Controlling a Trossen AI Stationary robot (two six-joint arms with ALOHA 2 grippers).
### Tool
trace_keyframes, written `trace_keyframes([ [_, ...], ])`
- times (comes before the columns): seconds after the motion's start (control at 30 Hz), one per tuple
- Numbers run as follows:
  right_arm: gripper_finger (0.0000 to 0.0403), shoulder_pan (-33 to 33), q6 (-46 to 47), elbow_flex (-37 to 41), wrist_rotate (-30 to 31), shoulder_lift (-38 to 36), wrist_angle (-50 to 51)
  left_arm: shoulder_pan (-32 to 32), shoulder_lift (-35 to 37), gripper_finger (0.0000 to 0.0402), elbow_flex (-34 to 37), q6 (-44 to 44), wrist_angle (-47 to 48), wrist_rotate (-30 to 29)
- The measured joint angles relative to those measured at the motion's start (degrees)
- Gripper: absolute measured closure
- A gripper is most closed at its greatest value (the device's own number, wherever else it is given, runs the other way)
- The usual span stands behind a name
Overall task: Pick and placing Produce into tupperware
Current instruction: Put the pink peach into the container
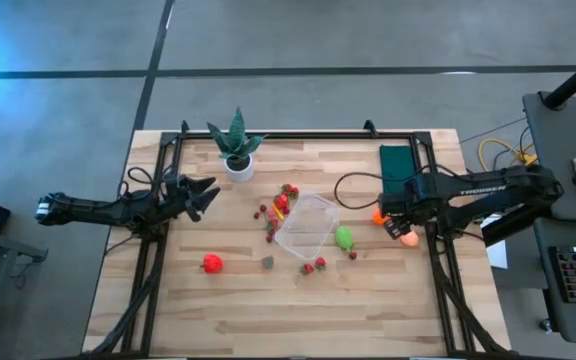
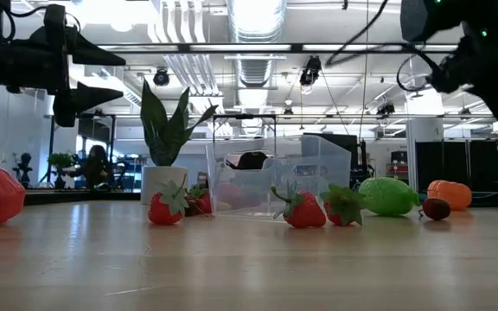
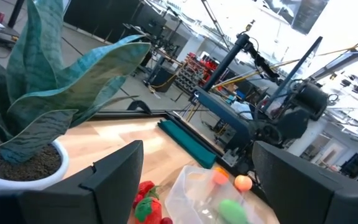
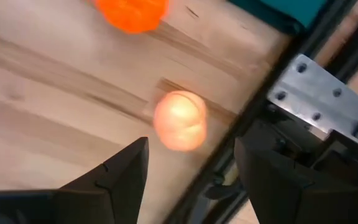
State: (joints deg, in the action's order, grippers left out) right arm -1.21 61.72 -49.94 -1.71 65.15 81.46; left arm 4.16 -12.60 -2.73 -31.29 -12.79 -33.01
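The clear tupperware [image 1: 308, 225] lies at the table's middle, on the wood. Produce lies loose around it: strawberries [image 1: 286, 192] at its far left, more [image 1: 314, 266] at its near side, a green piece [image 1: 343, 238] to its right and a red piece [image 1: 211, 263] to the near left. An orange piece [image 1: 378, 215] and a peach-coloured piece [image 4: 180, 121] lie near the right frame rail. My right gripper [image 4: 191, 180] points down above the peach-coloured piece, open, touching nothing. My left gripper [image 1: 203, 195] hangs level at the left, open with nothing between its fingers.
A potted spiky plant [image 1: 236, 150] stands at the far left, close to my left gripper. A dark green cloth [image 1: 398, 165] lies at the far right. The black frame rail [image 4: 316, 37] runs close beside the peach-coloured piece. Bare wood stretches along the near edge.
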Motion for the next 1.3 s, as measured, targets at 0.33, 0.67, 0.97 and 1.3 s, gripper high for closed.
trace_keyframes([
  [0.33,0.0179,0.22,0.18,-5.76,1.66,1.38,-0.83,-0.04,0.13,0.0114,0.36,0.07,-0.20,0.00],
  [0.67,0.0181,0.22,13.35,-1.31,1.27,0.76,-1.96,-0.04,0.02,0.0114,0.38,0.07,-0.30,0.00],
  [0.97,0.0181,-0.02,25.10,2.20,-4.71,0.57,-2.05,-0.04,0.02,0.0114,0.36,0.05,-0.55,0.07],
  [1.3,0.0181,-0.55,39.84,7.98,-9.08,0.55,-0.49,-0.04,0.04,0.0114,0.36,0.11,-0.47,0.04],
])
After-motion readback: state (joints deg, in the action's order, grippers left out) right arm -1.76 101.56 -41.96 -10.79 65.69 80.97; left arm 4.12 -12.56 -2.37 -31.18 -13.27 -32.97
